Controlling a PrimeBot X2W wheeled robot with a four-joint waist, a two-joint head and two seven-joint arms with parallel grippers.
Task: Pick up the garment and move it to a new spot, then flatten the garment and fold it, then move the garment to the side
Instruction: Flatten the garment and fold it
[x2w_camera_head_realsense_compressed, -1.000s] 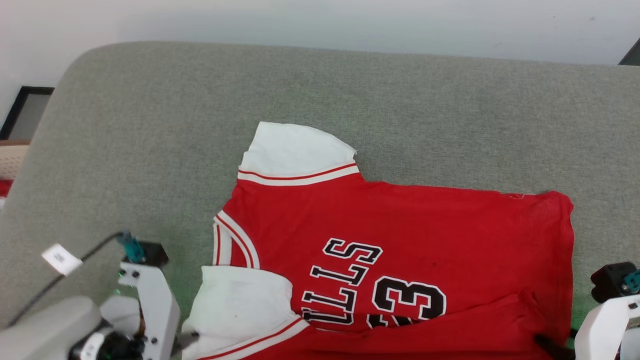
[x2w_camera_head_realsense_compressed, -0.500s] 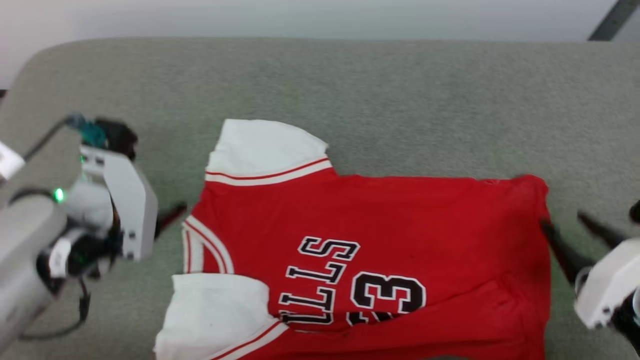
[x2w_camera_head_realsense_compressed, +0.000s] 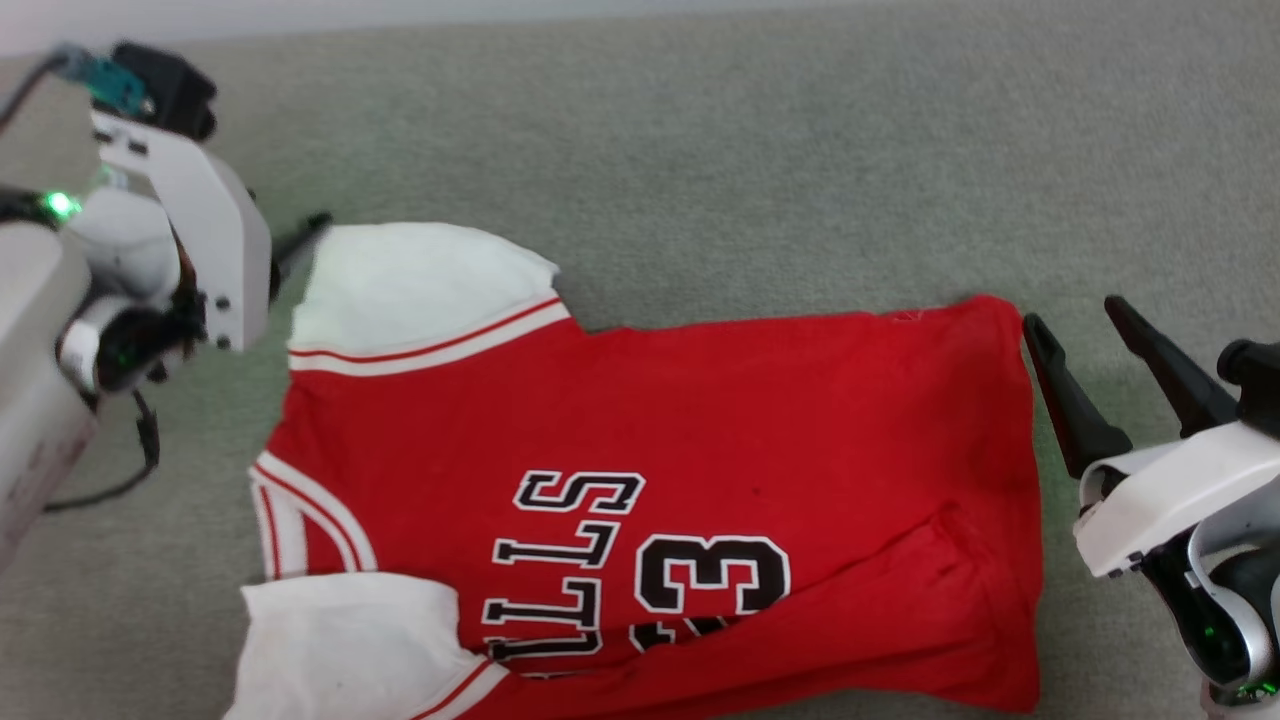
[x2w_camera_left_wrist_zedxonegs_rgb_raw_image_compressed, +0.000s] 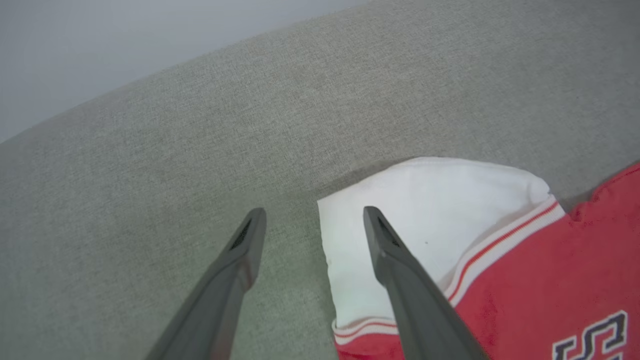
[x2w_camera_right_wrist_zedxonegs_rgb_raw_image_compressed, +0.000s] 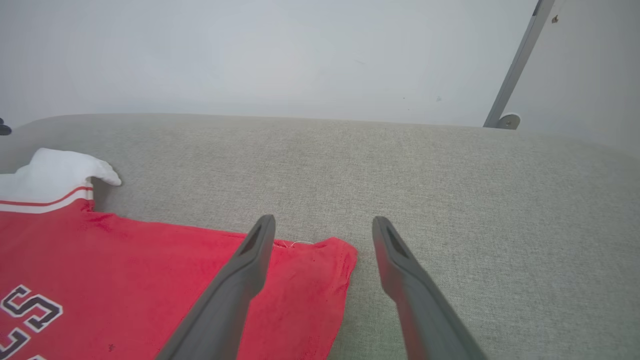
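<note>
One garment crosswise, neckline leftward

Soft cloth, coarse weave
The bright-red matt cloth shirt lies on a grey-green rough woven fabric cushion; beside the shirt's hem, the right gripper has smooth matt dark plastic fingers

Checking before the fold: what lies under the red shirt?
The garment lies spread on grey upholstery, which shows beside and beyond it; the part directly beneath is covered.
</note>
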